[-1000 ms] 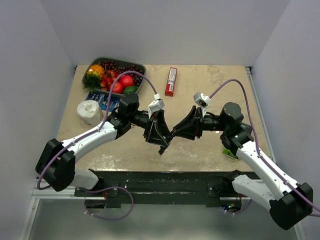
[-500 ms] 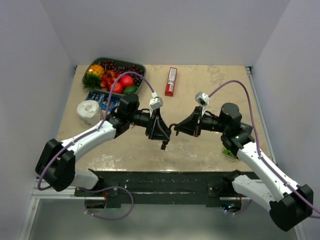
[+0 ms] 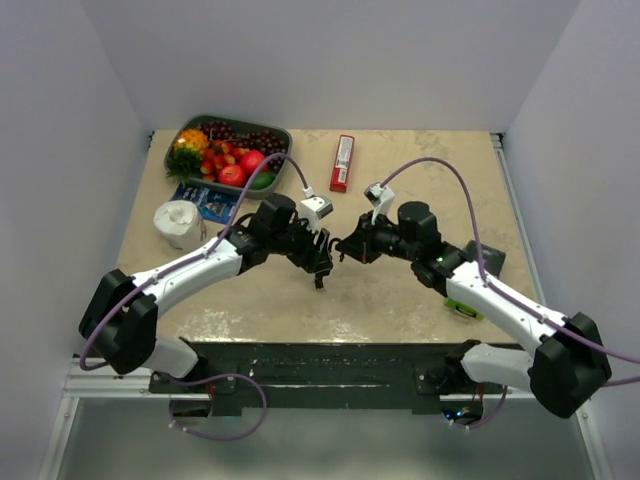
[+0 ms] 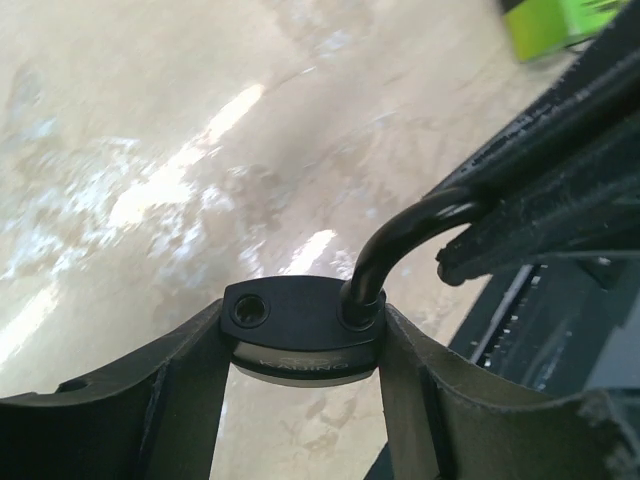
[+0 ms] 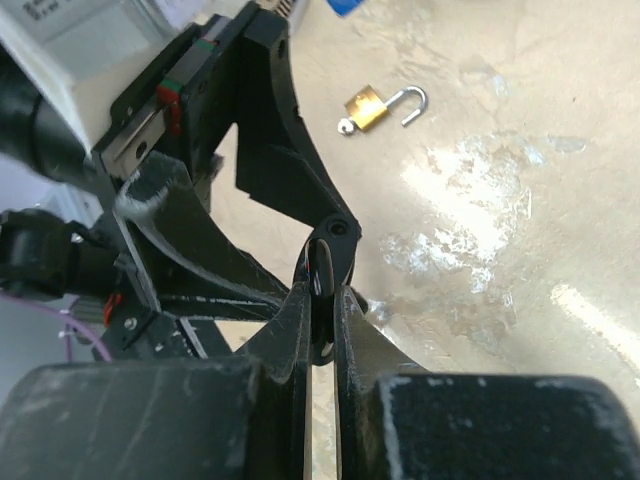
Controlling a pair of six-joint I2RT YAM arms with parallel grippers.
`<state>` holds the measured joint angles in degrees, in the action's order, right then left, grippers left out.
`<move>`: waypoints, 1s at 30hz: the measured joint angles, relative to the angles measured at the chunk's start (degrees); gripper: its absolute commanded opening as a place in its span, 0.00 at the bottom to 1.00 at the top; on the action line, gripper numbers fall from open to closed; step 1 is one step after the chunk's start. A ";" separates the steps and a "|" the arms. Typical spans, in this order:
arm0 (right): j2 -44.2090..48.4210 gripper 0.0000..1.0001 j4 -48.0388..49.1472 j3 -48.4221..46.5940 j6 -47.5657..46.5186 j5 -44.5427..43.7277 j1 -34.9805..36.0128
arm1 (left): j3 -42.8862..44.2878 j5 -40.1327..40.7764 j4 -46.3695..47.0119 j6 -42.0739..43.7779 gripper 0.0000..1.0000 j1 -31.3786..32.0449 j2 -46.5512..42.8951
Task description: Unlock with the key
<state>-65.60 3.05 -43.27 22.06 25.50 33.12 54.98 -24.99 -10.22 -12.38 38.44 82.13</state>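
Over middle of bench, left hand clamping black padlock by body. Right hand pinching shackle, one end showing out of its hole. Key seemingly dangling under padlock. Unlocking looking done; only setting down remaining.
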 measured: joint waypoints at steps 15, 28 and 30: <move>-2.47 0.66 -0.28 -1.44 5.46 -9.60 3.98 | 2.56 13.33 -7.10 -1.07 0.00 1.25 -0.33; 5.99 0.82 -1.92 -1.25 6.23 -16.00 3.37 | 2.27 13.25 -21.16 -5.64 0.00 0.92 -10.10; 6.73 0.82 -2.19 -1.01 6.23 -16.68 3.10 | 1.22 12.02 -21.40 -5.90 0.00 0.92 -8.85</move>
<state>-58.87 0.86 -44.27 28.29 8.82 36.23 56.21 -12.97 -31.62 -18.28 39.35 73.28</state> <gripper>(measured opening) 0.819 0.601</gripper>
